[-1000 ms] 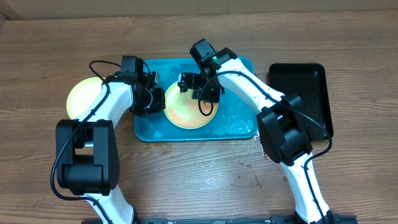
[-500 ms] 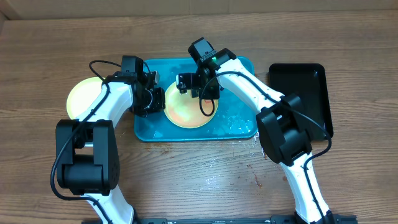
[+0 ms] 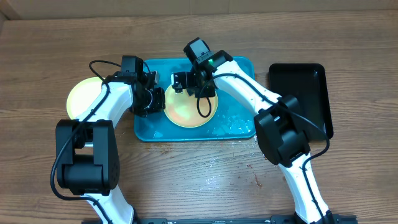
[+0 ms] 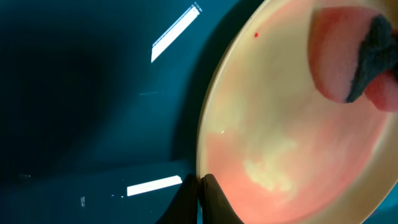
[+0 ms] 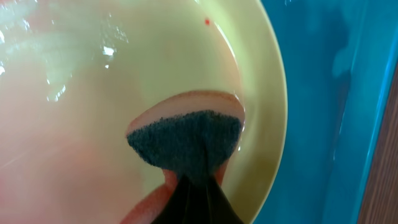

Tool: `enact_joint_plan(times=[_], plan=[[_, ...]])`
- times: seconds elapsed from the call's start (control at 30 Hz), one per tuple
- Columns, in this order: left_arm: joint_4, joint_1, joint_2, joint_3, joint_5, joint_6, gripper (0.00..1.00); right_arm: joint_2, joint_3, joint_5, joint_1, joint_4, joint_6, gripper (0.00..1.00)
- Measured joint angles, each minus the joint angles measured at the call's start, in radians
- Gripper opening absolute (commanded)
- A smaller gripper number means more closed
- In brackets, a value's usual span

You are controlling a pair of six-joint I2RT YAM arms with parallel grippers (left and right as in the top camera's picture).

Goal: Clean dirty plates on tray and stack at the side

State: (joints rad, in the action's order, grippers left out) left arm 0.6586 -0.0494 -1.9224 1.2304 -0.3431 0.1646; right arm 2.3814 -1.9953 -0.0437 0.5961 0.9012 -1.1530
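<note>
With right fingers (image 5: 186,208) pressed together, pinches a sponge (image 5: 186,146) by its near edge, dark scouring face up, pink foam beneath. Presses that sponge onto the yellow plate (image 5: 93,93) just ahead of the fingertips, close to the plate's rim. Shows a red speck farther ahead and a wet, pinkish film across the plate's face. Shows the tray (image 5: 323,93) to the right of those fingers, under the plate, and a strip of wooden table (image 5: 387,186) past its rim. With left fingers (image 4: 214,199) closed almost tip to tip, nips the same plate's rim, one finger on the tray side and the other on the plate's face, with the sponge far ahead and to the right of them. From overhead, puts the left gripper (image 3: 158,99) at the plate's left edge and the right gripper (image 3: 186,87) over its upper part, the plate lying mid-tray. Shows a second plate (image 3: 84,96) on the table outside the tray, behind the left fingers, and a black tray (image 3: 301,93) close beside it, partly under the right arm.
</note>
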Motion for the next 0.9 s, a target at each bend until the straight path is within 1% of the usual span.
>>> enact_joint_plan(times=[0.3,0.5,0.67,0.77,0.9], plan=[[0.000,0.000,0.000,0.000,0.000,0.000,0.04,0.000,-0.050,0.000,0.014,0.009,0.002,0.04],[0.000,0.000,0.000,0.000,0.000,0.000,0.04,0.000,-0.099,-0.001,0.008,0.082,0.055,0.04],[0.000,0.000,0.000,0.000,0.000,0.000,0.04,0.000,-0.108,0.000,-0.010,0.156,0.115,0.04],[0.000,0.000,0.000,0.000,0.000,0.000,0.04,0.000,-0.129,-0.001,-0.024,0.168,0.179,0.04],[0.000,0.000,0.000,0.000,0.000,0.000,0.04,-0.021,-0.171,-0.021,-0.056,0.169,0.322,0.04]])
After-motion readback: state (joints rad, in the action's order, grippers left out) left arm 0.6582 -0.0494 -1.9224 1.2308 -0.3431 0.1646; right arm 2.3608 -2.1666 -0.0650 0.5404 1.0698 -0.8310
